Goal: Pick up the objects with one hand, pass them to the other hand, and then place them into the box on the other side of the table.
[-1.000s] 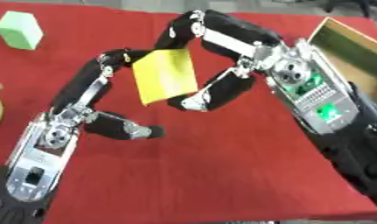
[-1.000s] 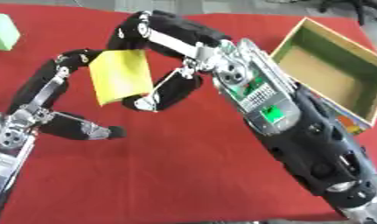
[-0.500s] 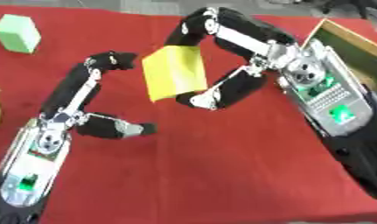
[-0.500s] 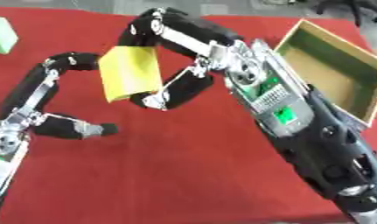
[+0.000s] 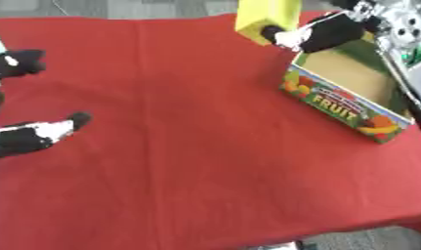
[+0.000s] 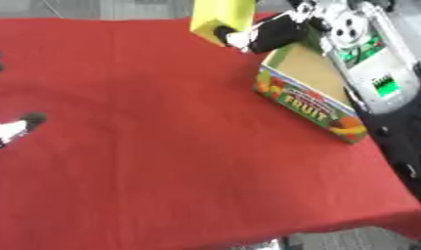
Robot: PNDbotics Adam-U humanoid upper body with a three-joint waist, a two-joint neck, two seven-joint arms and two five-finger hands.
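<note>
One word can be read anywhere: "FRUIT", in yellow capitals on the long green side of the box [image 5: 343,103], set among printed oranges and other fruit; no other writing can be made out

Going left to right, the left hand [image 5: 25,134] shows at nine o'clock at the edge of the red tablecloth [image 5: 188,146], black and white, its fingers spread apart and relaxed, grasping nothing. One finger points in toward the middle of the cloth and another shows higher up by the edge

Across the wide red centre, toward one o'clock, the yellow block [image 6: 220,15] hangs at the far edge of the table, tilted, its top cut off by the frame. The right hand [image 6: 269,33] has it pinched, a black-tipped finger curled against its lower right corner. That block sits just beside the box's far left corner, outside the walls rather than over the brown floor inside

At two to three o'clock the open box lies askew, and the right forearm [image 6: 371,68], grey with a green lit panel, crosses its right rim and hides it
</note>
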